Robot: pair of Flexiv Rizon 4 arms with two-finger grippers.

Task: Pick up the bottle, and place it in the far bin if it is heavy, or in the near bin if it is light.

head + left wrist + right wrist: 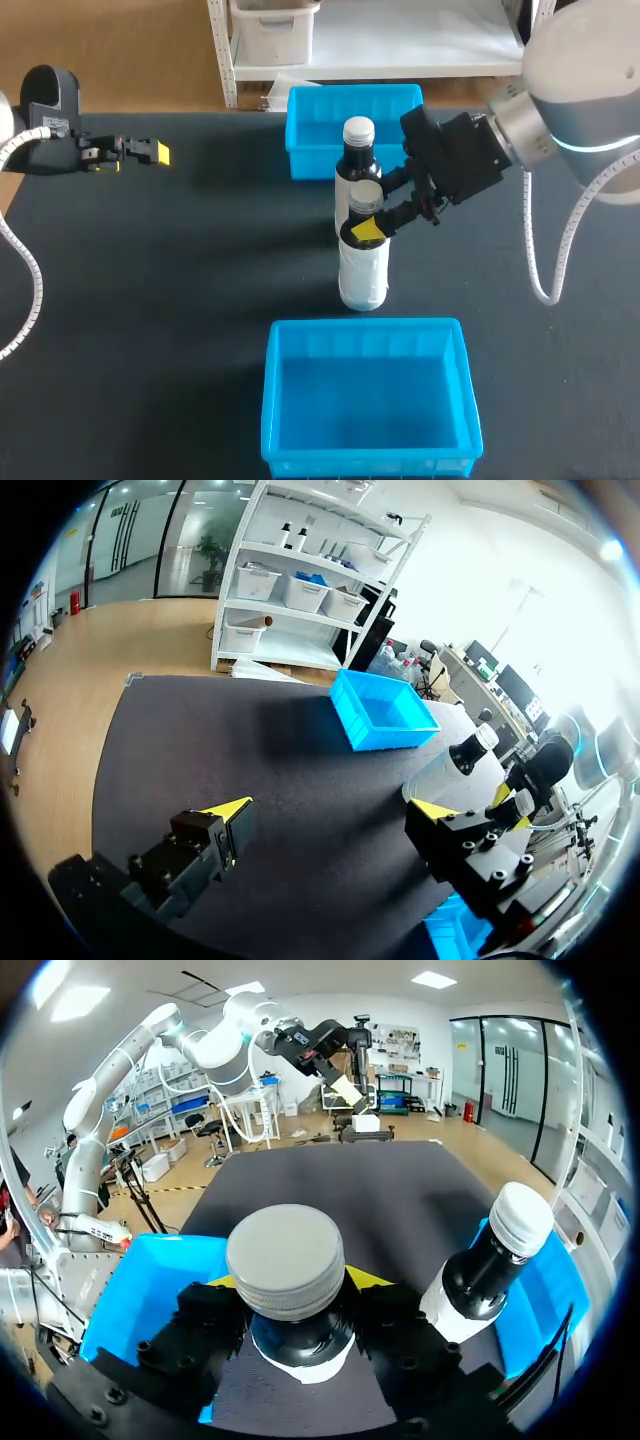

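My right gripper (372,228) is closed on the neck of the bottle (363,270), just under its grey cap. The bottle is at mid-table (200,260), between the far bin (352,92) by the far edge and the near bin (365,326) by the near edge. I judge the main risk to be the dark second bottle (357,160) just behind it: a tilt or swing on the lift could knock it over. A neck grip also lets a heavy body pivot or slip through my pads, spoiling the weight reading. The bottle is a smooth cylinder with a white wrap and a ribbed round cap. Both bins are glossy blue moulded plastic, and the table is a matte dark mat. My left gripper (332,810) hangs wide and empty near the far left corner.
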